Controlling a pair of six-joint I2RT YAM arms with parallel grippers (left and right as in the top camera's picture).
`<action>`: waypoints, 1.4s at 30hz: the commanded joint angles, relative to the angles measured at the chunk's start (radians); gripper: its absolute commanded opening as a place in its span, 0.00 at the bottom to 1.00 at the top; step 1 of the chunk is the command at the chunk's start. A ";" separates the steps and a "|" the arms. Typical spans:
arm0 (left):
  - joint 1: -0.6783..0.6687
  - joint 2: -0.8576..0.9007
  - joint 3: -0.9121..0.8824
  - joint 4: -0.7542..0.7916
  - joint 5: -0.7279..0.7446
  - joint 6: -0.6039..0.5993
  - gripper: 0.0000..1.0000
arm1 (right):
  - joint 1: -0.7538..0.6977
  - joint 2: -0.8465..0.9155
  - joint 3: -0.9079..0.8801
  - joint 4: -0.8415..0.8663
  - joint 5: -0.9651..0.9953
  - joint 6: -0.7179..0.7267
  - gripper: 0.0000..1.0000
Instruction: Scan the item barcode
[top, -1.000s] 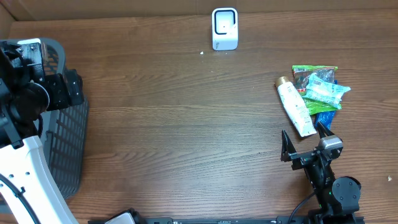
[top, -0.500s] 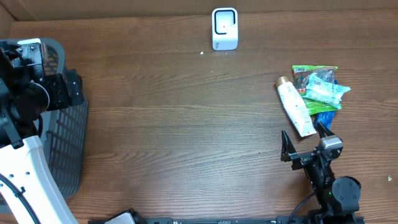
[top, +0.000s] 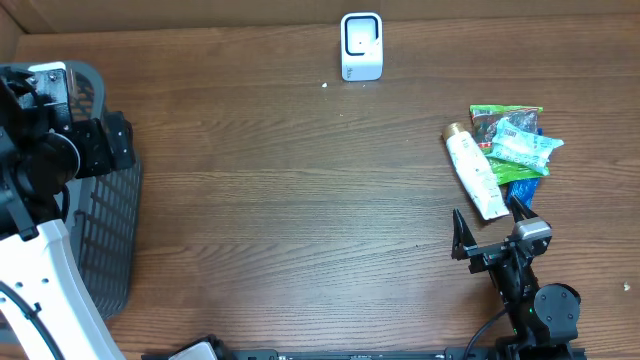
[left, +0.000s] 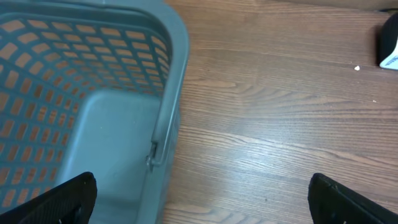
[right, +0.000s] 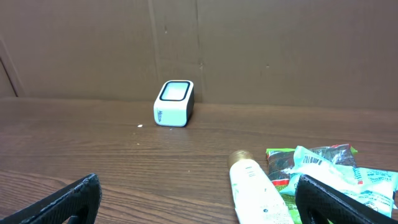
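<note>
The items lie in a small heap at the table's right: a white tube with a gold cap, a green packet and a teal wrapped pack. The white barcode scanner stands at the far middle edge. My right gripper is open just in front of the heap; in its wrist view the tube lies between the wide-apart fingers and the scanner is beyond. My left gripper is open and empty above the basket's rim.
A grey mesh basket stands at the left edge, its rim below the left wrist. A brown cardboard wall closes the far side. A blue packet lies under the heap.
</note>
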 joint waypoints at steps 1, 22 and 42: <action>-0.089 -0.112 -0.038 0.018 -0.094 0.074 1.00 | 0.005 -0.008 -0.010 0.005 0.001 0.002 1.00; -0.202 -0.820 -1.241 0.982 0.261 0.081 1.00 | 0.005 -0.008 -0.010 0.005 0.001 0.002 1.00; -0.266 -1.335 -1.794 1.234 0.216 0.103 1.00 | 0.005 -0.008 -0.010 0.005 0.001 0.002 1.00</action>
